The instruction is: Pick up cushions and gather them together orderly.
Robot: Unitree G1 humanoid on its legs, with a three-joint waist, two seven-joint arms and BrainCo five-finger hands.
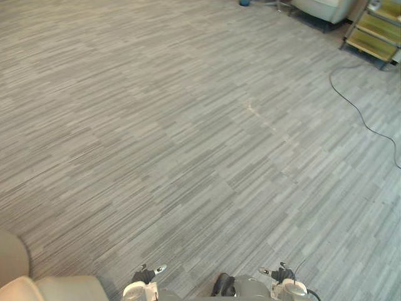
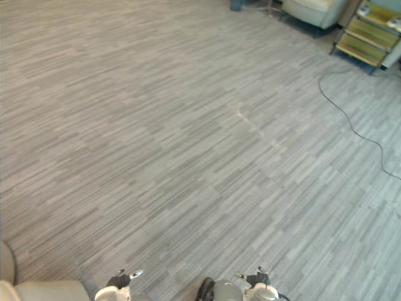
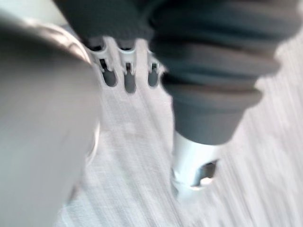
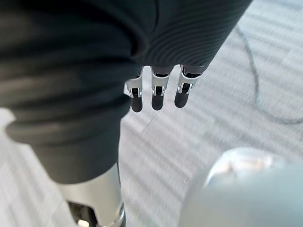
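L: left hand (image 1: 145, 274) fingers (image 3: 129, 71) slack, apart, empty | R: right hand (image 1: 283, 273) fingers (image 4: 157, 94) likewise loose, holding nothing | both hang low at the near edge over the carpet floor (image 1: 188, 125) | tan cushion (image 1: 11, 256) beside cream cushion (image 1: 56, 290), near left corner | progress: no pickup underway; cannot tell whether this pair counts as gathered

L hand (image 2: 119, 279), R hand (image 2: 257, 278) over carpet (image 2: 188, 138)
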